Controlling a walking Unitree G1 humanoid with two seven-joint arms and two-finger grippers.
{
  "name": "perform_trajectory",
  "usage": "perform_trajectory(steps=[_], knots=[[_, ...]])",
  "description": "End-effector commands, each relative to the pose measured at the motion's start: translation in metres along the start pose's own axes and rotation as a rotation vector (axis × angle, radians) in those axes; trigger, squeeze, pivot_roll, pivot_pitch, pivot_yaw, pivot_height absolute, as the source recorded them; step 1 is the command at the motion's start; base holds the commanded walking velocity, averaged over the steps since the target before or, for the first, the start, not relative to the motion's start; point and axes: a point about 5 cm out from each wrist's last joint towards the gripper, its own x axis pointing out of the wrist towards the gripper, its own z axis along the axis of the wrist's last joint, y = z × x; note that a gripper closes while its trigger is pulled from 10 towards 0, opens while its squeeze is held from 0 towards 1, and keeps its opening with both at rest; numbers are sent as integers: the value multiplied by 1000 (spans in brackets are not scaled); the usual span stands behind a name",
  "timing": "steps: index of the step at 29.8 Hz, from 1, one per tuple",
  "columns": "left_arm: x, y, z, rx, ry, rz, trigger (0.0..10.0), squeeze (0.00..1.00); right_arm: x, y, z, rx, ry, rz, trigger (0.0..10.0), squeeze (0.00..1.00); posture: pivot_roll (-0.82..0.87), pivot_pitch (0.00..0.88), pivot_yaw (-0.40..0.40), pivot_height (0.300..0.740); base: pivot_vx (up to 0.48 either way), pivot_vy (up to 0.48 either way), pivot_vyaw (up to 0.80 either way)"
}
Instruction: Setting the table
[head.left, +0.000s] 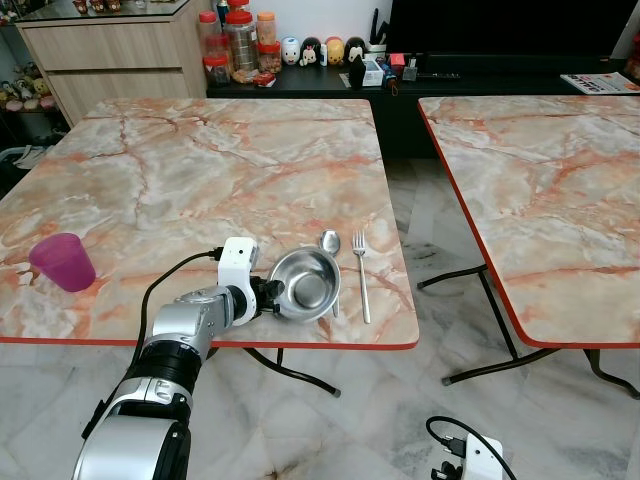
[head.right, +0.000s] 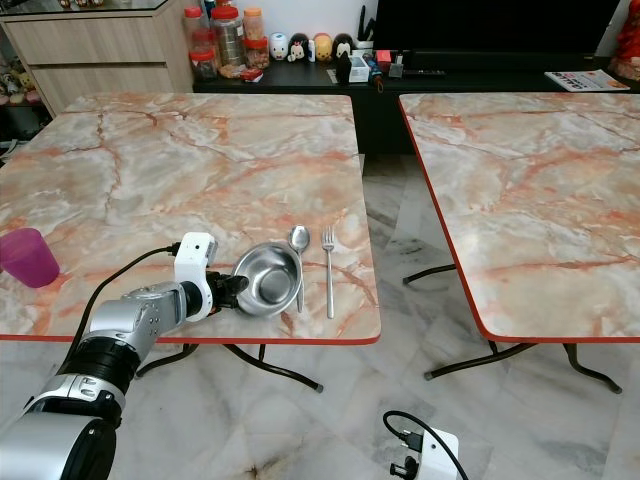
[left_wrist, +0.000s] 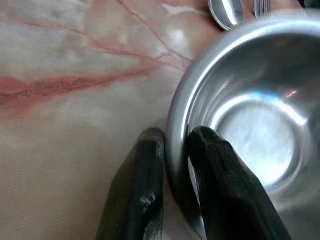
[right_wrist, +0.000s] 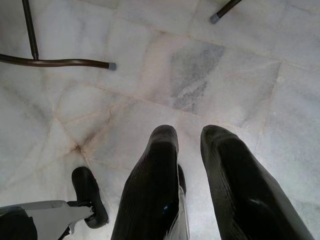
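Note:
Near the front edge of the marble table (head.left: 200, 170) a steel bowl (head.left: 305, 283) sits open side up, slightly tilted. My left gripper (head.left: 272, 297) is shut on the bowl's left rim (left_wrist: 175, 100), one finger (left_wrist: 215, 165) inside and one outside. Just right of the bowl lie a spoon (head.left: 331, 243) and a fork (head.left: 361, 270). A purple cup (head.left: 63, 261) stands upright at the table's front left. My right gripper (right_wrist: 189, 134) hangs idle over the floor, fingers close together with nothing in them.
A second marble table (head.left: 540, 190) stands to the right across a tiled gap. The white part and cable (head.left: 470, 455) of my right gripper show above the floor at the lower right. Jars and figurines (head.left: 240, 45) line a dark shelf beyond the tables. Table legs (right_wrist: 55, 62) cross the floor.

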Motion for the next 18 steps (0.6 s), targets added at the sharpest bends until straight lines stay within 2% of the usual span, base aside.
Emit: perform_trajectory(steps=[1, 8, 11, 14, 16, 18], knots=[[-3, 5, -3, -27, 5, -3, 0, 0, 0, 1, 1, 2, 3, 1, 10000, 0, 18, 0, 18, 740, 0, 0, 0], [-5, 7, -4, -57, 1, 4, 0, 0, 1, 1, 2, 0, 2, 2, 10000, 0, 18, 0, 17, 740, 0, 0, 0], [-7, 10, -5, -113, -25, 7, 0, 0, 1, 1, 3, -5, 2, 4, 10000, 0, 20, 0, 14, 740, 0, 0, 0], [-11, 15, 1, -198, -136, 0, 0, 0, 1, 1, 3, -8, 1, 6, 10000, 0, 20, 0, 13, 740, 0, 0, 0], [-20, 25, 15, -298, -291, 15, 0, 0, 1, 0, 4, -9, 0, 7, 10000, 0, 25, 0, 7, 740, 0, 0, 0], [-22, 27, 17, -315, -312, 20, 0, 0, 1, 0, 4, -10, 0, 7, 10000, 0, 25, 0, 7, 740, 0, 0, 0]])
